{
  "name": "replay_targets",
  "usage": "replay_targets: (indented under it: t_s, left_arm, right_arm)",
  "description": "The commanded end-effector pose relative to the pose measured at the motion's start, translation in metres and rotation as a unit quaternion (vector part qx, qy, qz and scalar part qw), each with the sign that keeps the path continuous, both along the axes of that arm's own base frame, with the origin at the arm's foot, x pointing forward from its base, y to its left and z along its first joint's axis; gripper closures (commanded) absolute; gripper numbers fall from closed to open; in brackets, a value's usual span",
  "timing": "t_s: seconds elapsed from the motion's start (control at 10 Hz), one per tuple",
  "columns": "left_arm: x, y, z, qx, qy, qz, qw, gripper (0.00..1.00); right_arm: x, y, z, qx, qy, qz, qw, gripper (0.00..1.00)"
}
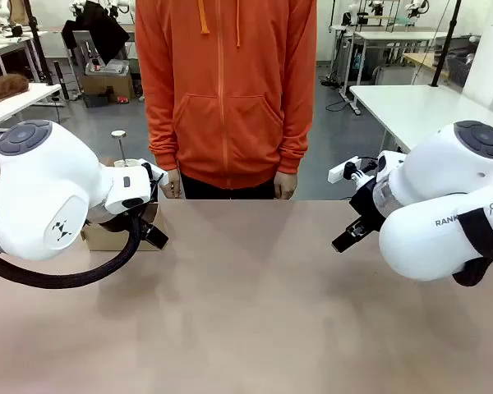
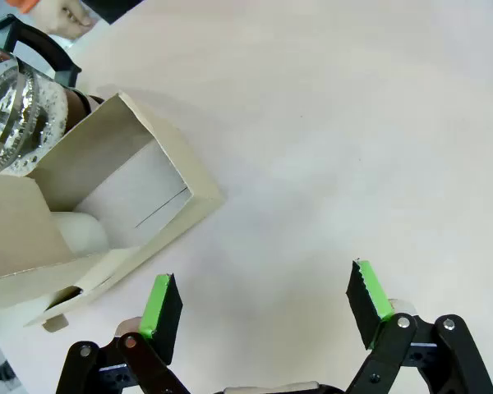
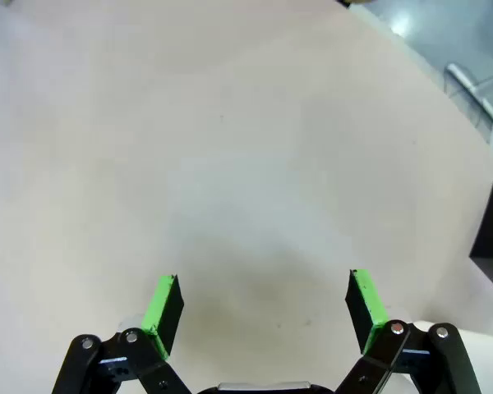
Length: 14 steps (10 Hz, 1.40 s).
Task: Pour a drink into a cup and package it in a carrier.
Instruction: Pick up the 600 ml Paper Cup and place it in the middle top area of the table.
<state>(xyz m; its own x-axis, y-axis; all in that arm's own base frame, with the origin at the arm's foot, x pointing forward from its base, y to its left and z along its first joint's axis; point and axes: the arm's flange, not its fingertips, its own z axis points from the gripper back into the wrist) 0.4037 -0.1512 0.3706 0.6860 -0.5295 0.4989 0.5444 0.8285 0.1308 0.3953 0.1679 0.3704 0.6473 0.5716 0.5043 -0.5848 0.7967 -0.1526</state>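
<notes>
Here, both robot hands hover open over the worktop.
The left hand has its green-padded fingers wide apart with nothing between them, aimed down at the tan worktop. The right hand is spread just as wide and holds nothing. In the front view both white arms are folded low, one at each side of the worktop. Just beyond the left hand lies an open cardboard box with something white and rounded inside. Behind the box, right against its far flap, stands the glass pitcher, with a strip of brown drink showing at its side. A person in an orange hoodie stands at the far edge with arms down.
</notes>
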Motion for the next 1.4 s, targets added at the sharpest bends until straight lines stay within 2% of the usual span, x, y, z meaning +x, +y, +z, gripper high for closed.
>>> replay_targets:
  t_s: [0.0, 0.9, 1.0, 1.3]
  left_arm:
    - [0.0, 0.0, 0.0, 0.0, 0.0, 0.0, 1.0, 0.0]
    - [0.0, 0.0, 0.0, 0.0, 0.0, 0.0, 1.0, 0.0]
    - [0.0, 0.0, 0.0, 0.0, 0.0, 0.0, 1.0, 0.0]
    - [0.0, 0.0, 0.0, 0.0, 0.0, 0.0, 1.0, 0.0]
  right_arm:
    - [0.0, 0.0, 0.0, 0.0, 0.0, 0.0, 1.0, 0.0]
    - [0.0, 0.0, 0.0, 0.0, 0.0, 0.0, 1.0, 0.0]
    - [0.024, -0.005, 0.032, 0.001, -0.015, 0.0, 1.0, 0.0]
    - [0.093, -0.063, 0.126, 0.042, -0.007, 0.011, 0.999, 0.0]
